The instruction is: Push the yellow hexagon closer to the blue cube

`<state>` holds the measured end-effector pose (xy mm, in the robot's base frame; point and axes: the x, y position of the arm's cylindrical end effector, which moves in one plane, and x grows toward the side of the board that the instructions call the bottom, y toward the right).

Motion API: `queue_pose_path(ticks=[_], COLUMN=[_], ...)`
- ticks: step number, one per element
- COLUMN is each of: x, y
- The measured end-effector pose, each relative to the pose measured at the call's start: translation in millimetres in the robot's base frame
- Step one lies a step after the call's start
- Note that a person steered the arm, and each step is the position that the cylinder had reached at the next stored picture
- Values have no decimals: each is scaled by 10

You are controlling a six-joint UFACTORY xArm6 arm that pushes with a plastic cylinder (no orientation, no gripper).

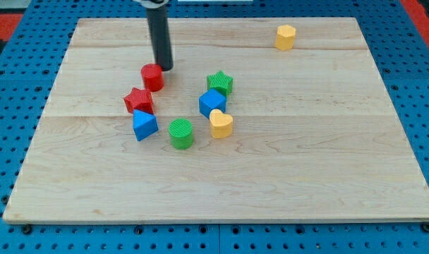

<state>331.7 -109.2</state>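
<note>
You are looking down on a pale wooden surface (285,176), made of planks whose seams run across the view, resting on a blue perforated base (10,85) that shows on every side. A strip of red shows at the view's top corners.

The yellow hexagon (286,37) sits alone near the view's top right, well apart from everything else. The blue cube (212,103) lies near the middle of the surface, inside a loose cluster. Touching its upper right is a green star (220,82), and touching its lower right is a yellow heart (220,123). A green cylinder (180,133) stands just beside the heart, toward the view's left. Further left, a blue block (144,125) with slanted faces lies against a red star (139,100), and a red cylinder (152,77) stands just above that star.

The dark rod comes down from the view's top edge, and my tip (164,68) rests at the upper right edge of the red cylinder, touching or nearly touching it; you cannot tell which. The tip is well apart from the yellow hexagon, which lies far off toward the view's right. There is no pincer on this arm, so no released or clenched state shows.
</note>
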Motion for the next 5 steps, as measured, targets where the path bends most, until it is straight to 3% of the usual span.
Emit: queue_pose_path(ticks=[1,2,3,4,5], x=[-147,94,146,-139,-773], y=[-370,-417,103,358,1329])
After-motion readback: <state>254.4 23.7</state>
